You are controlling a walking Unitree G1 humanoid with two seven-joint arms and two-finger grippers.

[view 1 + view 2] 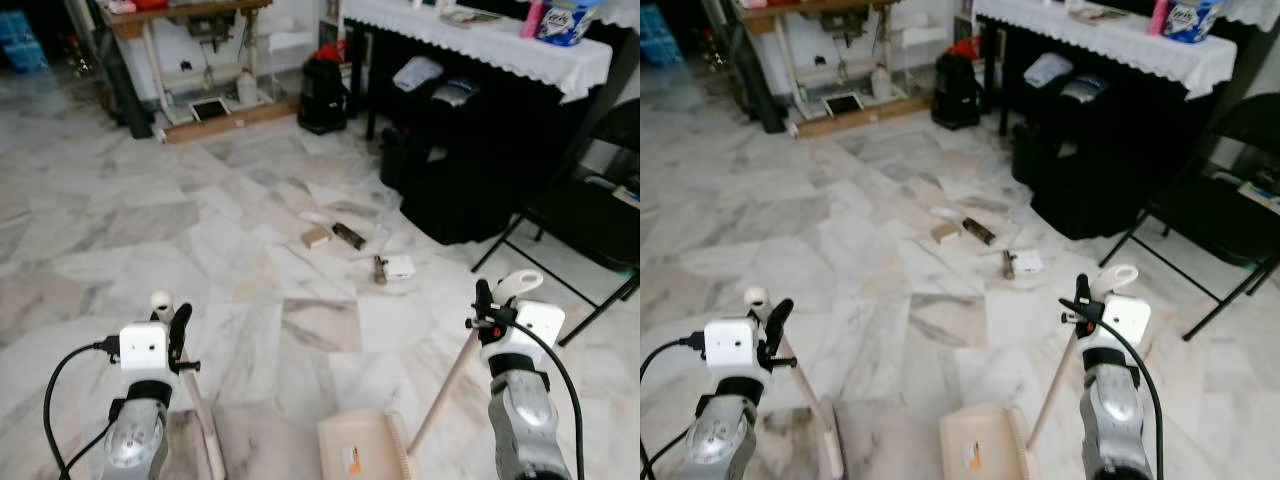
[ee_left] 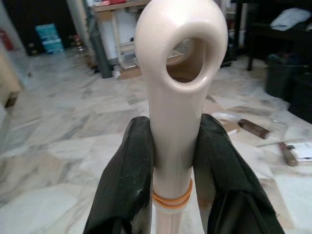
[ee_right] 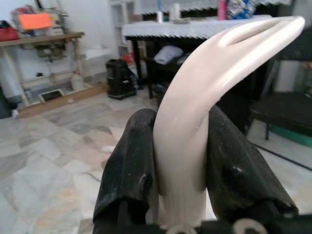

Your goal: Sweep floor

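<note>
My left end effector is clamped on the broom handle, my right end effector on the dustpan handle; the dustpan sits on the floor below and between them. Scraps of litter lie well ahead, unswept. Judging so, I must next step forward and reach the broom beyond them.

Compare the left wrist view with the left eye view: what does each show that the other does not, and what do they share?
Left wrist view alone: the black fingers pressed against the broom handle, its hanging loop seen close, an orange band just below.

Left eye view alone: the right gripper clamped on the dustpan handle, the dustpan on the floor, the folding chair.

Both: the left gripper, the marble floor, the scattered litter, the workbench.
</note>
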